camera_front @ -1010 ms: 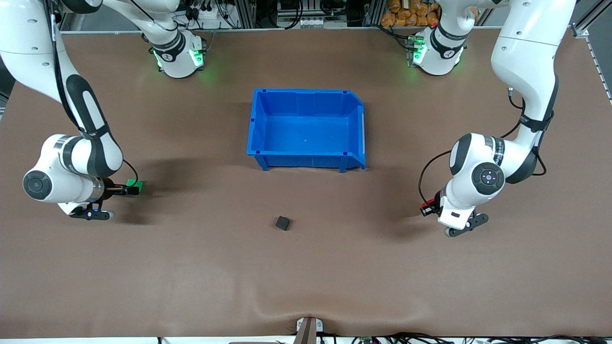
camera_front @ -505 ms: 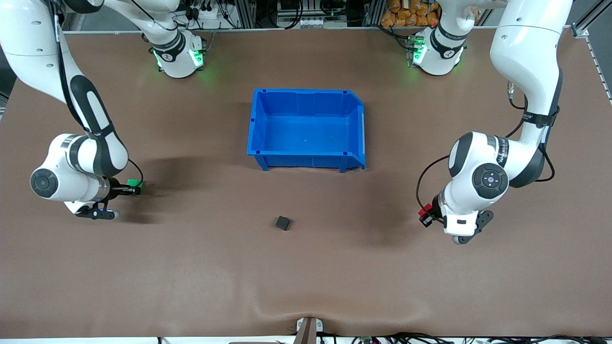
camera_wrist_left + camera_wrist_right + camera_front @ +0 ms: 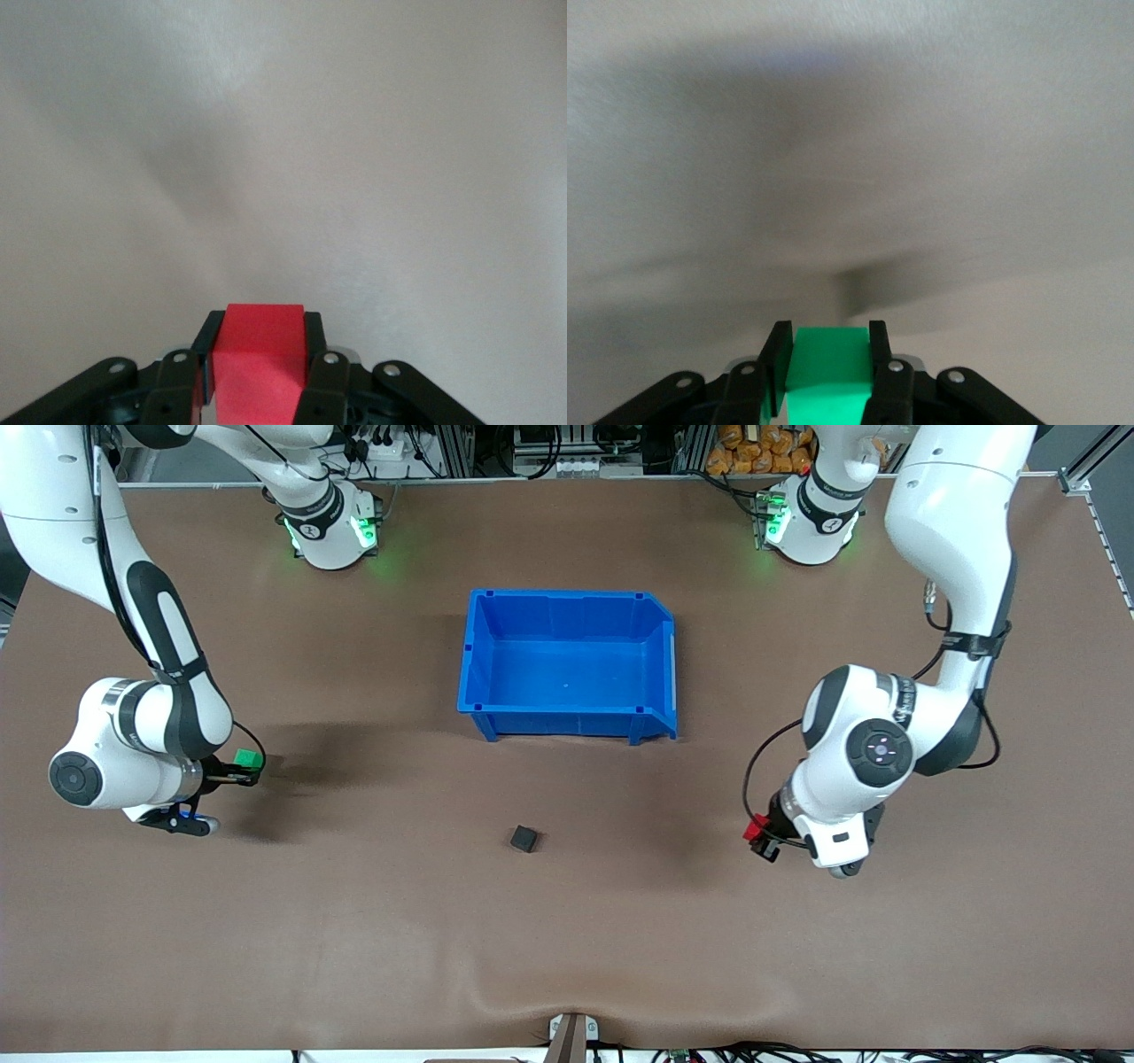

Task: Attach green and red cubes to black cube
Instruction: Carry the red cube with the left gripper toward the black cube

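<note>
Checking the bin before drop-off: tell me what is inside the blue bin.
Nothing shows inside the blue bin; its whole floor is visible and bare. The black cube lies on the table, nearer the front camera.

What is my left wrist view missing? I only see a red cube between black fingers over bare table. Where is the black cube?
Observer: The black cube lies on the table nearer the front camera than the blue bin, about midway between the arms.
Operator: Where is my gripper relative to it?
Observer: The left gripper, shut on the red cube, is over bare table toward the left arm's end, well apart from the black cube.
Operator: And the other arm?
Observer: The right gripper is shut on the green cube, over the table toward the right arm's end.
Operator: Anything in the bin?
Observer: Nothing shows inside it.
</note>
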`<move>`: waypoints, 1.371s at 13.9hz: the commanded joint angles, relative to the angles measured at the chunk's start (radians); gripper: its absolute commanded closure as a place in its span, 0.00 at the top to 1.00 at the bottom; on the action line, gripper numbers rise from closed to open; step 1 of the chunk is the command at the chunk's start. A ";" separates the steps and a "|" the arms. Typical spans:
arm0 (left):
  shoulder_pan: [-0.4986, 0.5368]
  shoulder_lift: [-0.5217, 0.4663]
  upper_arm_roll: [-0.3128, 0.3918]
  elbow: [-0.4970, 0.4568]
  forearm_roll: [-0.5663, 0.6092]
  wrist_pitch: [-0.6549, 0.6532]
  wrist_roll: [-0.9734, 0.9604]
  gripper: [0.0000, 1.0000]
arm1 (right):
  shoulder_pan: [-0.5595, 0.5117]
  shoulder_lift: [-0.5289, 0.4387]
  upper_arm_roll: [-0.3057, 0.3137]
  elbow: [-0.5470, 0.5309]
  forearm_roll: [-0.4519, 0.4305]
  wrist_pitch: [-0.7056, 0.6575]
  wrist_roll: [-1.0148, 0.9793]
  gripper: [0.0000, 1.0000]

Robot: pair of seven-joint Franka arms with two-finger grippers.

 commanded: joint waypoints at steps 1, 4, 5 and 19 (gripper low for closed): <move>-0.036 0.074 0.012 0.118 -0.014 -0.023 -0.169 0.00 | 0.008 -0.007 -0.001 0.050 0.013 -0.058 0.019 0.00; -0.070 0.108 0.012 0.160 -0.015 -0.023 -0.318 0.00 | 0.028 -0.005 -0.001 0.097 0.014 -0.101 0.071 0.00; -0.087 0.111 0.012 0.161 -0.014 -0.023 -0.348 0.00 | 0.037 -0.005 -0.001 0.097 0.014 -0.101 0.111 0.00; -0.281 0.272 0.015 0.321 -0.043 0.208 -0.505 0.00 | 0.112 0.012 0.001 0.158 0.143 -0.101 0.499 0.00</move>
